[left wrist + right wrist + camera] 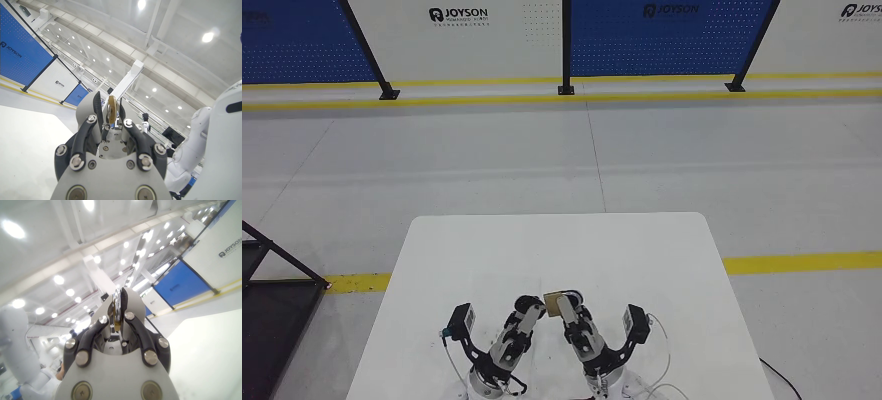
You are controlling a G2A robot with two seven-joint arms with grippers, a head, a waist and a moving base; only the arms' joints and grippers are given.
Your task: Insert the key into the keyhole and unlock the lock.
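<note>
A small brass lock (554,299) is held well above the white table (642,250), near its front edge. My right gripper (565,304) is shut on the lock; in the right wrist view the lock (117,308) shows a silvery face pinched between the pads, inside the right gripper (118,293). My left gripper (538,304) faces it from the other side. In the left wrist view, the left gripper (109,97) stands open, its fingers apart on either side of the lock (111,110), seen edge on. A silvery piece sits in that brass edge; I cannot tell whether it is the key.
A black rack (272,280) stands off the table's left side. White cables (662,385) trail at the table's front right. Blue and white barrier panels (662,30) line the far floor behind a yellow stripe.
</note>
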